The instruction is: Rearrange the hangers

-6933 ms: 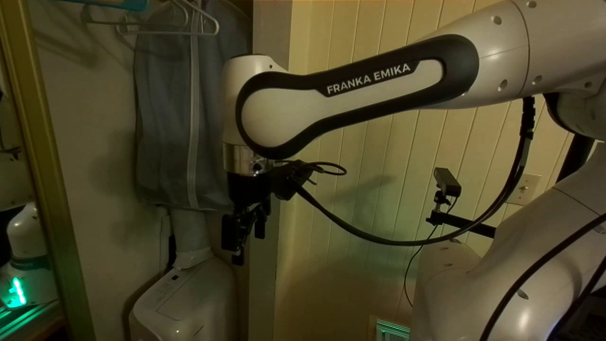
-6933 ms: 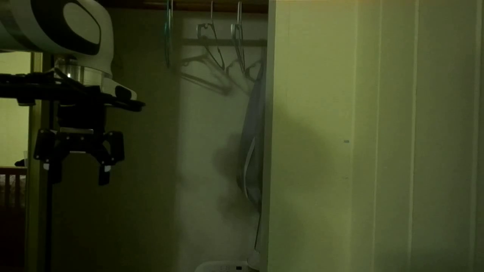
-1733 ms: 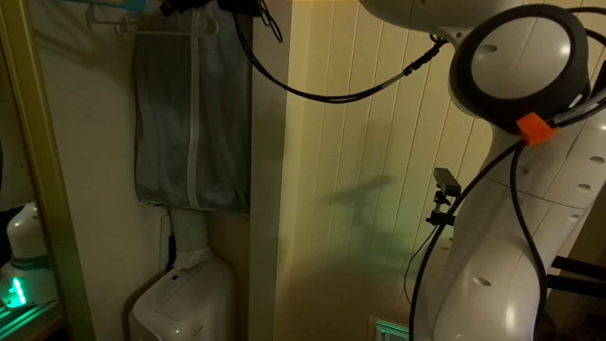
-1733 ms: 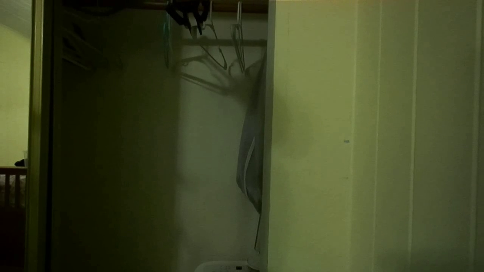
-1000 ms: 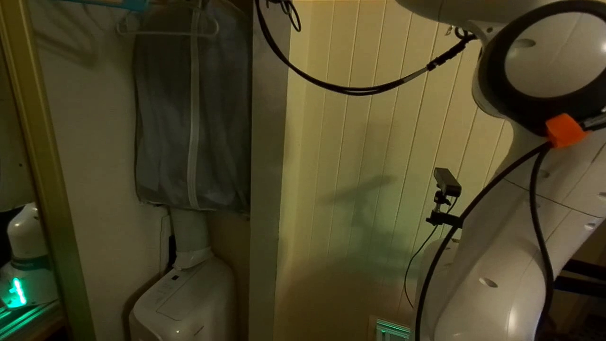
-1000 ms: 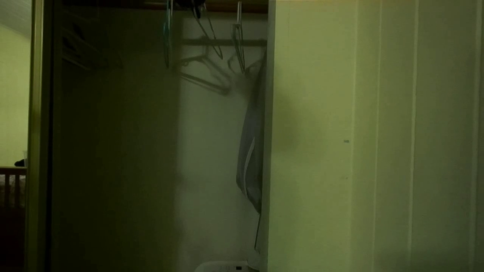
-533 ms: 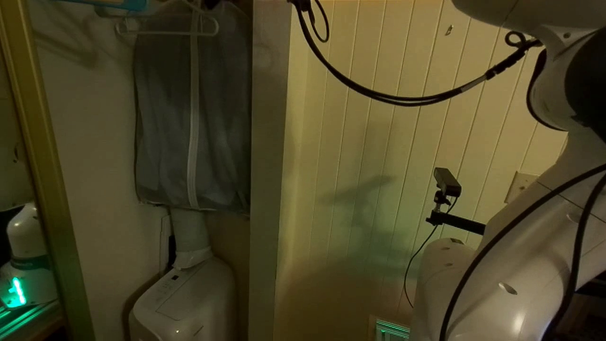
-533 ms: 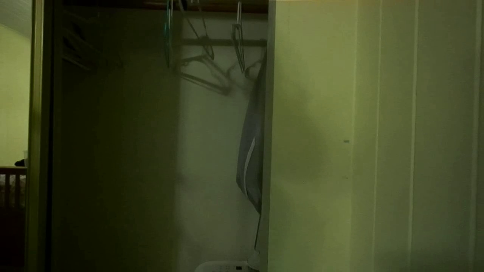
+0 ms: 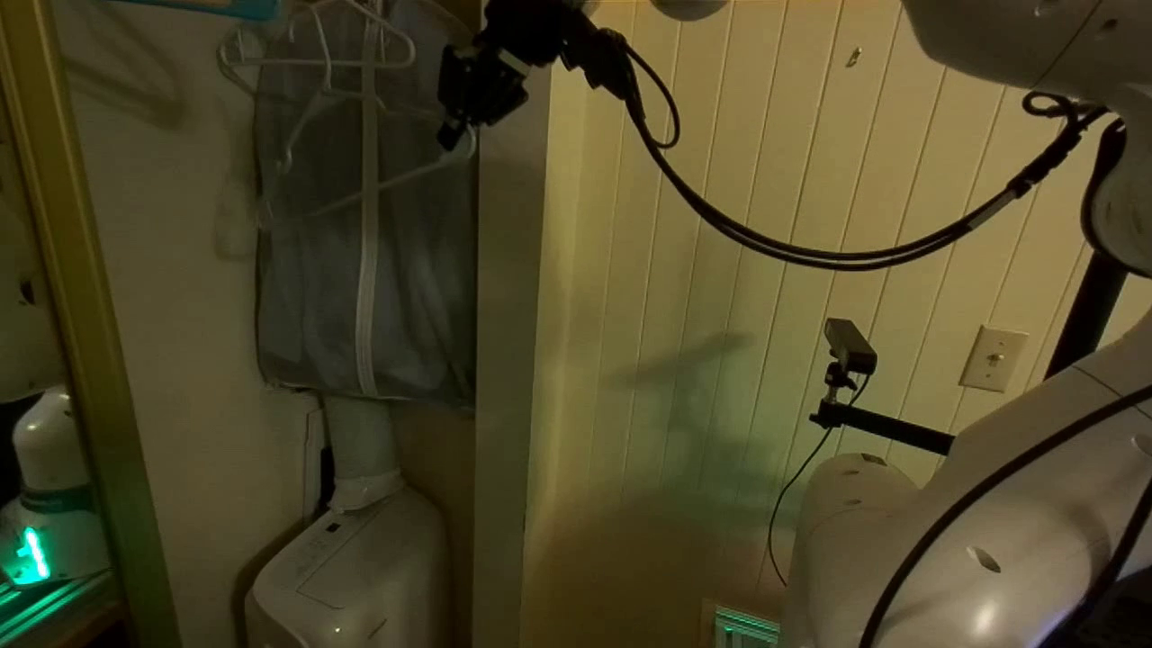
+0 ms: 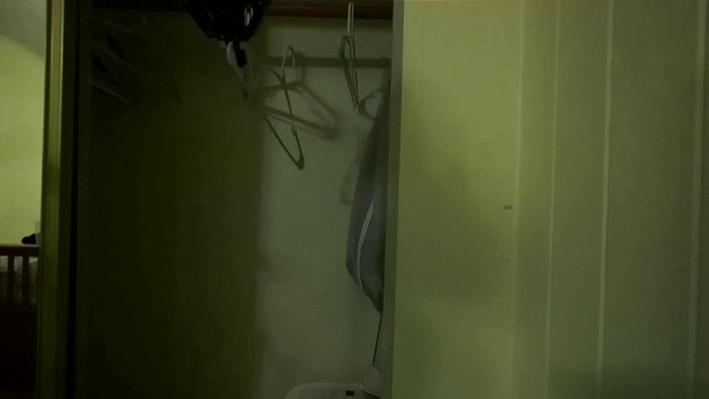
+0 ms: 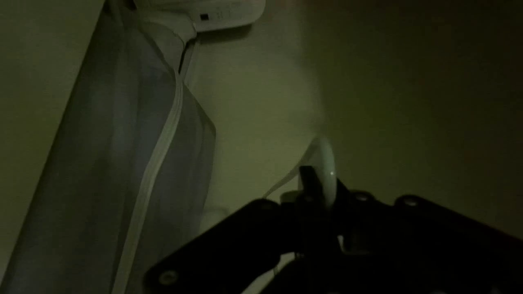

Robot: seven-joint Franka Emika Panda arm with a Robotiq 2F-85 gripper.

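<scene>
Judge as transfer step. Note gripper (image 9: 452,131) clenched on rounded end of one hanger (image 11: 329,171), tilted, apparently unhooked, below rod (image 10: 327,11) (without tabletop in view). Next, likely level, lift and re-hang on rod, clear of remaining hangers (image 9: 279,62).

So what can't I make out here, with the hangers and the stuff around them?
Held hanger: gripped part hidden by the fingers, in the wrist view.
Blue bar: upper part cut off by the top edge, in an exterior view.
Bag: one side hidden behind the wall, in an exterior view.
White unit: base cut off by the bottom edge, both exterior views.
</scene>
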